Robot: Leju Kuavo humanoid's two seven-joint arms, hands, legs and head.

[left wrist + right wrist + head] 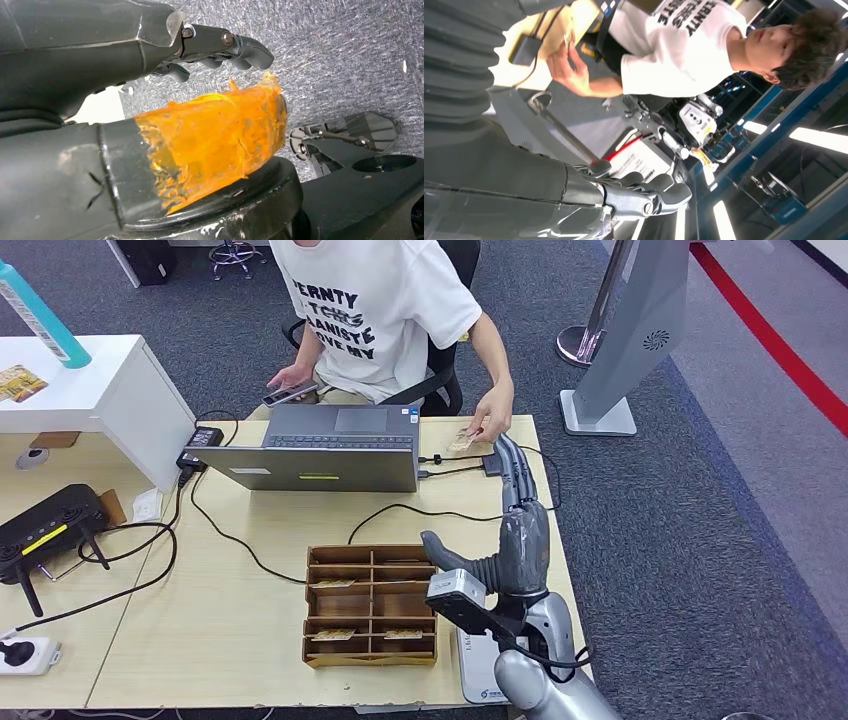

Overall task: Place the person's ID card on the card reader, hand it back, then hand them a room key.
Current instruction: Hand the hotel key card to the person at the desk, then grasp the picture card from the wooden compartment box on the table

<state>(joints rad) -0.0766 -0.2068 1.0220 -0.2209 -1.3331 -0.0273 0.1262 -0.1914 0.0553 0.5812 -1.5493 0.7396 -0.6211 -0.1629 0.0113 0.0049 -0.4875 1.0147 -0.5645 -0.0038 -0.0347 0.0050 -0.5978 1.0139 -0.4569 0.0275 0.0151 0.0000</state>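
Note:
A person in a white T-shirt [375, 300] sits behind the table and holds a tan ID card [461, 443] down at the table's far right edge with one hand [492, 420]. My right hand [520, 510] is raised over the table, its fingers pointing up and forward. Its fingertips [503, 447] are in the air well above the card, the thumb is spread, and it holds nothing. The right wrist view shows that hand's fingers [644, 192] straight and bare, with the person's hand [569, 70] and the card [569, 35] beyond. My left hand [150, 100], its thumb wrapped in orange tape, hangs above the carpet with nothing in it.
A wooden compartment box [370, 605] with several cards stands at the front middle of the table. A white flat device [478, 665] lies under my right arm at the front edge. A laptop [325, 450] and black cables [400, 510] occupy the far side. A router [45, 530] sits at left.

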